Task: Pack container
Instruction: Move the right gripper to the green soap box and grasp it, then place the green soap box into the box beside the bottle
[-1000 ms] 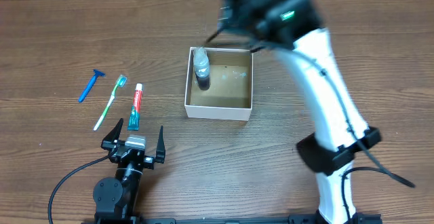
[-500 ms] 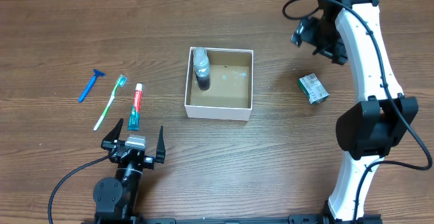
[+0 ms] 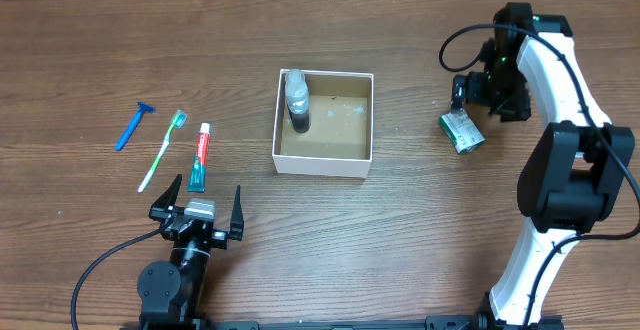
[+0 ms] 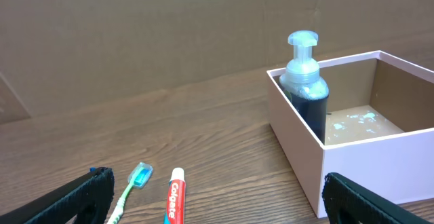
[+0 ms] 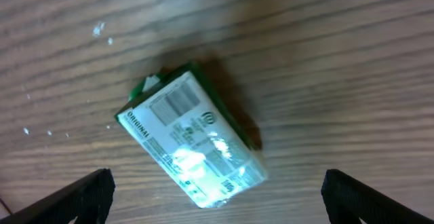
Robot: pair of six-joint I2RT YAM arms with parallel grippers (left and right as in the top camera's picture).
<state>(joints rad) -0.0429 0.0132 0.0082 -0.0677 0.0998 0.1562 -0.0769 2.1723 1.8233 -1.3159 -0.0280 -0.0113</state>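
Observation:
The container, a square white-walled box with a brown floor, sits mid-table and holds an upright dark pump bottle; both show in the left wrist view, the container with the bottle inside. A green-and-white carton lies right of the container. My right gripper hovers open just above the carton, which lies between its fingertips. My left gripper is open and empty at the front left, near the toothpaste, the toothbrush and the blue razor.
In the left wrist view the toothpaste and the toothbrush head lie between the open fingers. A cardboard wall stands behind the table.
My right arm has swung from over the container to the right and come down over the green-and-white carton. The left arm has not moved.

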